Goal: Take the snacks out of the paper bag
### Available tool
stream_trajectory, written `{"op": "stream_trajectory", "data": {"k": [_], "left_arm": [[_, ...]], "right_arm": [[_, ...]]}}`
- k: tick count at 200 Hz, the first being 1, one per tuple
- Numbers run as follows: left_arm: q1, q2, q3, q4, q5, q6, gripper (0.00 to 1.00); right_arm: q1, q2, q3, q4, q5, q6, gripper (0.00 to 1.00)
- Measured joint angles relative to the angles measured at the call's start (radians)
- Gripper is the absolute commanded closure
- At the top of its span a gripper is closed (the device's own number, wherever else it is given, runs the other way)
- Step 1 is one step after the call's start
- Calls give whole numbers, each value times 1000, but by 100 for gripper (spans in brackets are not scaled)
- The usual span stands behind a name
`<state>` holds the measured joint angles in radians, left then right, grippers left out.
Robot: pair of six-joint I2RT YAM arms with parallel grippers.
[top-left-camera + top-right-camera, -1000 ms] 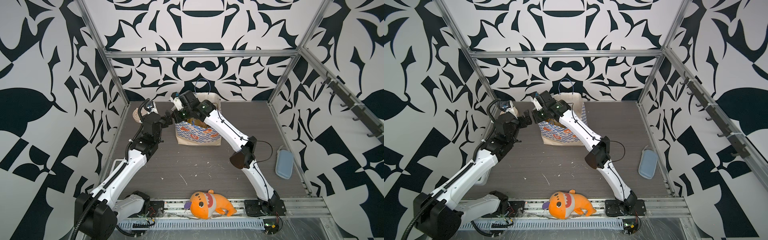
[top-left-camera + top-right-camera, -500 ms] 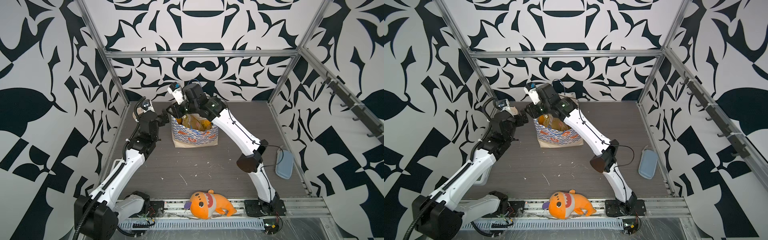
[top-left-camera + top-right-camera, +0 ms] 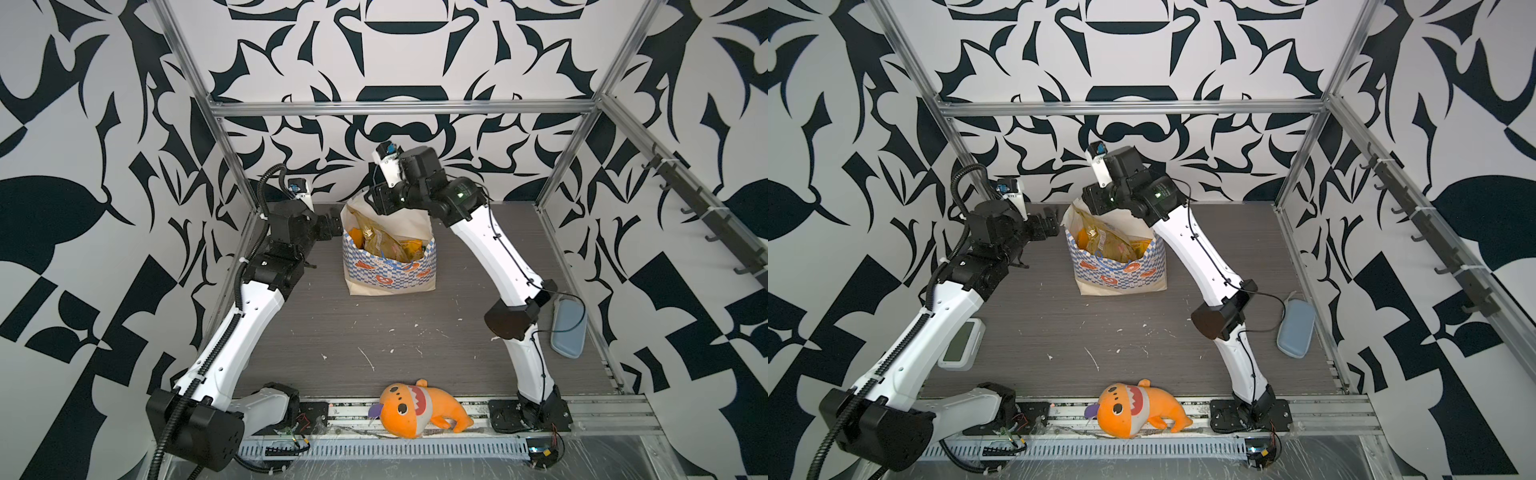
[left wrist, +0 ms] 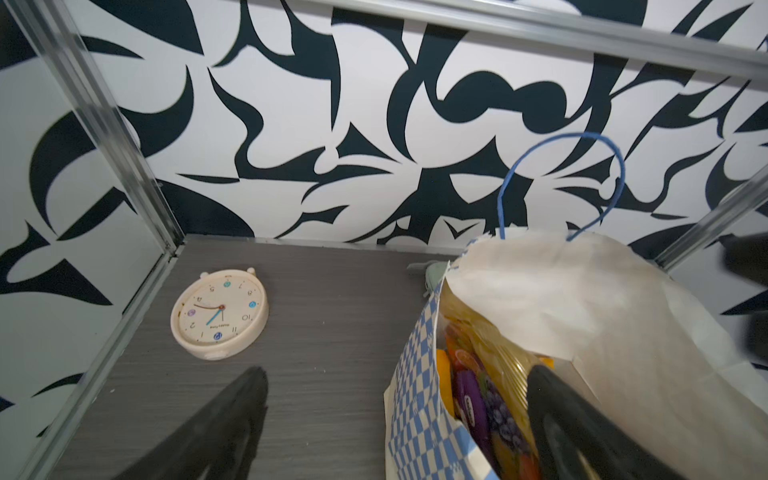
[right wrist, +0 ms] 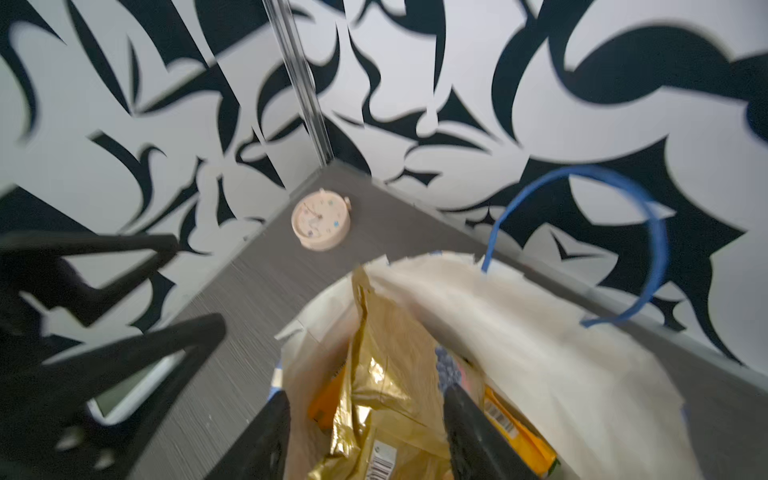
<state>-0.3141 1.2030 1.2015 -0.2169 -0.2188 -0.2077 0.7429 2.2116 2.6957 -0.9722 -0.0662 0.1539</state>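
Observation:
The blue-and-white checkered paper bag (image 3: 388, 270) (image 3: 1121, 274) stands upright at the back middle, its mouth open. Snacks fill it: gold and yellow-orange packets (image 3: 382, 243) (image 5: 374, 386) and a purple one (image 4: 473, 407). My right gripper (image 3: 376, 199) (image 5: 365, 397) hangs open over the bag's back-left rim, both fingers above the mouth, with a gold packet below them. My left gripper (image 3: 332, 222) (image 4: 397, 370) is wide open and hangs just left of the bag, no finger inside. Neither grips anything.
A cream round clock (image 4: 220, 313) (image 5: 322, 220) lies in the back-left corner. A white device with a screen (image 3: 961, 345) sits under the left arm. A blue-grey case (image 3: 567, 330) lies at the right edge, an orange plush toy (image 3: 415, 409) at the front rail.
My right gripper went from shut to open and rose above the bag's rim. The left gripper shifted slightly back beside the bag, still open.

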Motion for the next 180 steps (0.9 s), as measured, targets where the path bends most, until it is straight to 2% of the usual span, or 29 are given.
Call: {"op": "stream_trajectory", "data": {"k": [33,74,94,129,160,180], "left_arm": [[0,13,-11,-6,19,0,0],[0,14,-29,-4,29,1,0],[0,14,-45,-5,29,1,0],[0,15,-50,-5,29,1,0],[0,16,-50,-5,29,1,0],[0,16,-55,-3,29,1,0]], "right_arm": [[14,86,-51,-61,-4,-1,30],[19,153,-31,-69,0,0,30],[19,174,-13,-61,18,2,33],[19,206,17,-56,57,8,50],[14,221,19,-55,91,14,83],[5,227,19,-57,100,26,92]]}}
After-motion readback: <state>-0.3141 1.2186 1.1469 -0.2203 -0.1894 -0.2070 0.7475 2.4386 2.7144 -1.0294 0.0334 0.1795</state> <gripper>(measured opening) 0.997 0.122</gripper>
